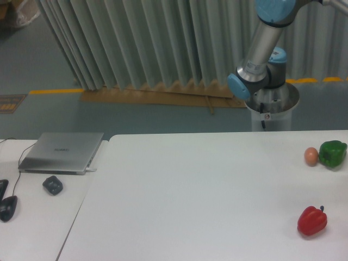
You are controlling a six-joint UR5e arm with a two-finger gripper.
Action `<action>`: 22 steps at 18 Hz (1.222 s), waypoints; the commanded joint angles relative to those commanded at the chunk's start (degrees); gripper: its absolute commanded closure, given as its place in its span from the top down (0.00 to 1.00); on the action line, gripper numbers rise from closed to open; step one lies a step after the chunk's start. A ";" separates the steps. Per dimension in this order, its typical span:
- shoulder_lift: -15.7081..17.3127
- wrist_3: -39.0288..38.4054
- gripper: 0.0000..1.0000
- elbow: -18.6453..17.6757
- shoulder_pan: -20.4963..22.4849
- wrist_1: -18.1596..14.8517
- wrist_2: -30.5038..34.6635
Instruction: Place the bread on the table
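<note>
Scanning left to right off the large plain white tabletop with rounded corners point(190, 196) as the reference: left of it sits a smaller white side desk point(38, 223), butted close along the tabletop's left edge. On that desk, a closed silver laptop point(61, 152) lies flat near the far side, a thin dark cable running off its left end. In front of the laptop is a small dark grey rounded object point(53, 185), and at the desk's left edge two black mouse-like shapes point(6, 206), partly cut by the frame

The tabletop's left and middle are bare white surface. Along its right side: a small brown egg point(311, 156) touching or just beside a shiny green bell pepper point(332, 153), both toward the far edge. Nearer the front, well apart from those two, a red bell pepper with a short dark stem point(312, 220)

Behind the tabletop's far right edge stands the silver-and-light-blue jointed robot arm point(261, 60) on a round metal pedestal point(272, 111); its upper links run out of the top of the frame. The pincer is out of view, so its jaw state can't be told. The bread isn't visible anywhere in this view, so can't say where it is

Backdrop beyond the tabletop: pale grey pleated curtain point(152, 43), grey floor with a yellow line point(54, 91)
</note>
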 joint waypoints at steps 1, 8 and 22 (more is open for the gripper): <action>0.18 0.44 0.28 0.53 0.09 -1.32 -0.17; 2.11 0.53 0.28 1.15 0.53 -7.91 -3.69; 6.24 -6.24 0.27 1.50 -10.54 -14.78 -6.59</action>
